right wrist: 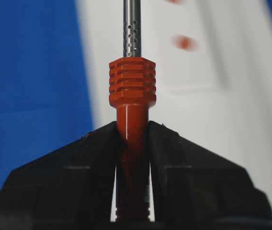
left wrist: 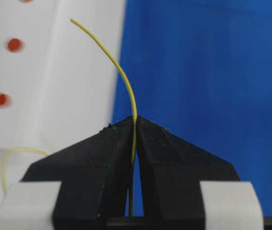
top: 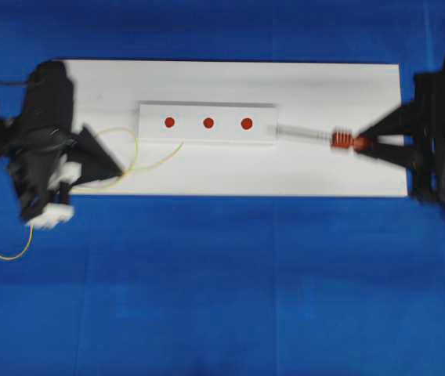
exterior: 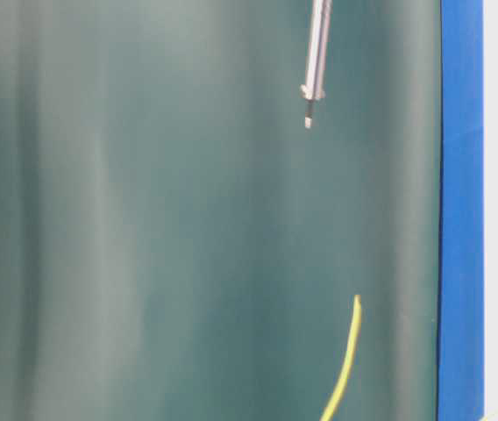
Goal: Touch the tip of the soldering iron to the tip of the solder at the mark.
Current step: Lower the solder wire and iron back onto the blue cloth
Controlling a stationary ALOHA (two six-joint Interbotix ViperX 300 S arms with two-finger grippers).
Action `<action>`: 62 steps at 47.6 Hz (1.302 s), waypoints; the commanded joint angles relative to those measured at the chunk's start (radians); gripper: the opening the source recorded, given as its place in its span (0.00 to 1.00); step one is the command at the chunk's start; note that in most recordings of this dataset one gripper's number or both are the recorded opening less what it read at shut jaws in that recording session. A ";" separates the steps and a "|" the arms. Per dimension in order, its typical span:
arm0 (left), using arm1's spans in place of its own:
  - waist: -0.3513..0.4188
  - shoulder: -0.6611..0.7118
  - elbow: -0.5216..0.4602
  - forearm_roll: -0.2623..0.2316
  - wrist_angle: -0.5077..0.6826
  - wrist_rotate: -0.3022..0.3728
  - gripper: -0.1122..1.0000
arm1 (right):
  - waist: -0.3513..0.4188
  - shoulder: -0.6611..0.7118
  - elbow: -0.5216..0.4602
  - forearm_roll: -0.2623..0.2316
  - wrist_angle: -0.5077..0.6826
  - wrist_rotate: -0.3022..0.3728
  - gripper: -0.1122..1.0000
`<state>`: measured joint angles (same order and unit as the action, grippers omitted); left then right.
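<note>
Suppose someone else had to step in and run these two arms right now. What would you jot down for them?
Left claw: shut on the solder, whose free end curves up past the claw tips.
Right claw: shut on the soldering iron by its red handle, metal shaft pointing away toward the white block with three red dots.
Done: both tools are picked up and held.
Left: the table-level view shows the iron's tip and the solder's end clearly apart. Bring them together at the mark; I cannot tell which dot is meant.
</note>
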<state>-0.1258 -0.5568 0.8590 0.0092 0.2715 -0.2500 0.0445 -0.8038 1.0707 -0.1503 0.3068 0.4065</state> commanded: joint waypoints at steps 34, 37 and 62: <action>-0.356 0.330 0.135 -0.002 -0.479 -0.098 0.12 | 0.333 0.558 -0.067 0.040 -0.353 0.015 0.16; -0.356 0.374 0.129 -0.002 -0.488 -0.095 0.12 | 0.334 0.611 -0.078 0.051 -0.374 0.015 0.16; -0.359 0.491 0.107 -0.002 -0.483 -0.097 0.12 | 0.354 0.825 -0.144 0.123 -0.451 0.015 0.16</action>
<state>-0.4817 -0.0568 0.9833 0.0092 -0.2102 -0.3451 0.3927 0.0276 0.9434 -0.0445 -0.1350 0.4203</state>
